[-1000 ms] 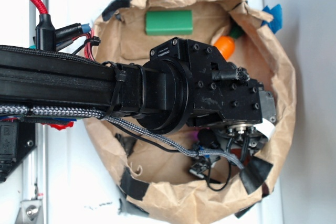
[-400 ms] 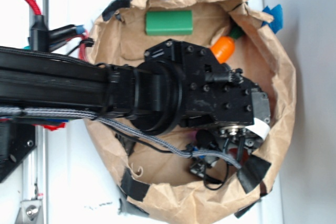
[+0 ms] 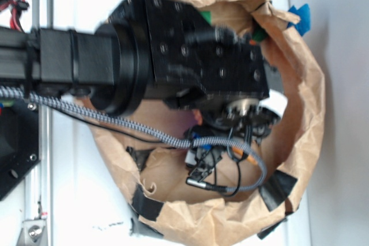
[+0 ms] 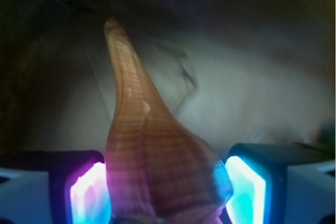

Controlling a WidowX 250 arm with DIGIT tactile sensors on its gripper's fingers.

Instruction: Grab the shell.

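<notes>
No legible text or labels anywhere.

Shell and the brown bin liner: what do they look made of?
The shell: looks like real or moulded shell, hard and slightly glossy, tan-brown with fine cross ridges; which of the two cannot be told. The liner: crumpled brown kraft paper, matte, creased and held with black and blue tape. The gripper has a glowing pad on each side of the shell.

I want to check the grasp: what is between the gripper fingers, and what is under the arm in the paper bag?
The shell sits between the lit fingers, pointed end away. In the exterior view the arm covers part of the paper bag, so its contents are partly hidden; bits of green and orange things show around it.
</notes>
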